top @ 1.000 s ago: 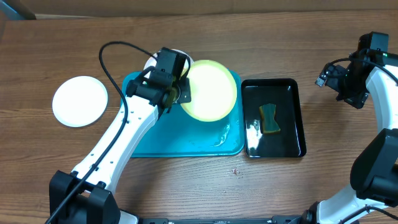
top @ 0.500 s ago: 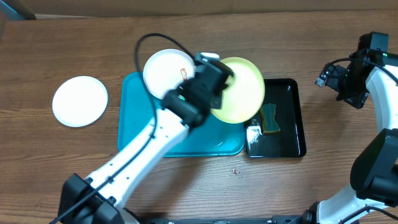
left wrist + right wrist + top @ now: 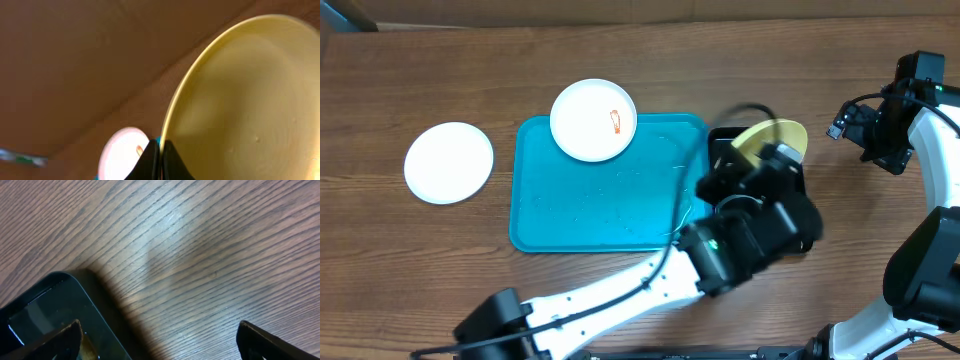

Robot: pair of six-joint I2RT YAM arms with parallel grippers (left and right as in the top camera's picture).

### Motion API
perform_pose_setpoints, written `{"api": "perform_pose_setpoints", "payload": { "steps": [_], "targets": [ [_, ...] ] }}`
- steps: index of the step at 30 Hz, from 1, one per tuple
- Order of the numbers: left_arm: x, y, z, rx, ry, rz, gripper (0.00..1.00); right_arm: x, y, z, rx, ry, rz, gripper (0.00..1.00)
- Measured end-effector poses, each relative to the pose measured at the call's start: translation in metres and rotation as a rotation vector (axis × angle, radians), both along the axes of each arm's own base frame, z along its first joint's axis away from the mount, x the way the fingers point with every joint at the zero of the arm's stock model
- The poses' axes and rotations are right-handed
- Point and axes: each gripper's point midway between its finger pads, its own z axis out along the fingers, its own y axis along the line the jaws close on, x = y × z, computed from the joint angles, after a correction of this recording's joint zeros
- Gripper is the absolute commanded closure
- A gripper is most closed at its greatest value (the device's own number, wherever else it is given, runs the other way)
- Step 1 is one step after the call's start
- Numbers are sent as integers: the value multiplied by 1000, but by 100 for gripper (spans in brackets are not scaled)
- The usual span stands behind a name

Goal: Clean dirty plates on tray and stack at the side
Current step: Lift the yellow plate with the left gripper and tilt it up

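My left gripper [image 3: 161, 159] is shut on the rim of the pale yellow-green plate [image 3: 240, 105] and holds it tilted up over the black tray; in the overhead view the plate [image 3: 772, 135] peeks out behind the left arm. A white plate with an orange-red smear [image 3: 593, 119] sits on the far rim of the turquoise tray [image 3: 600, 200] and also shows in the left wrist view [image 3: 122, 155]. A second white plate [image 3: 448, 162] lies on the table at the left. My right gripper [image 3: 160, 340] is open and empty above the table, by the black tray's corner.
The glossy black tray [image 3: 720, 140] stands right of the turquoise tray, mostly hidden by my left arm; its corner shows in the right wrist view [image 3: 45, 310]. Small crumbs [image 3: 698, 274] lie on the wood in front of the trays.
My left arm has swung right with the yellow-green plate, from over the turquoise tray to over the black tray. The smeared white plate is now uncovered. The right arm has not moved.
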Motion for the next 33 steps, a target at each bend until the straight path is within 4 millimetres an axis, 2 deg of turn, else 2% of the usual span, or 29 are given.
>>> {"api": "perform_pose_setpoints", "payload": {
  "steps": [3, 6, 13, 20, 24, 28, 33],
  "targets": [
    [-4, -11, 5, 95, -69, -2, 96, 0, 0, 0, 0, -1, 0, 0],
    [-4, -14, 8, 162, -113, 17, 96, 0, 0, 0, -1, -1, 0, 0],
    [-2, -6, 16, 231, -153, 72, 96, 0, 0, 0, 0, -1, 0, 0],
    [1, 2, 12, 191, -147, 110, 96, 0, 0, 0, 0, 0, 0, 0],
    [9, 10, -3, 155, -93, 113, 96, 0, 0, 0, 0, -1, 0, 0],
    [23, 25, -29, 69, 21, 125, 96, 0, 0, 0, 0, -1, 0, 0],
    [50, 62, -71, -85, 240, 197, 96, 0, 0, 0, 0, -1, 0, 0]
  ]
}}
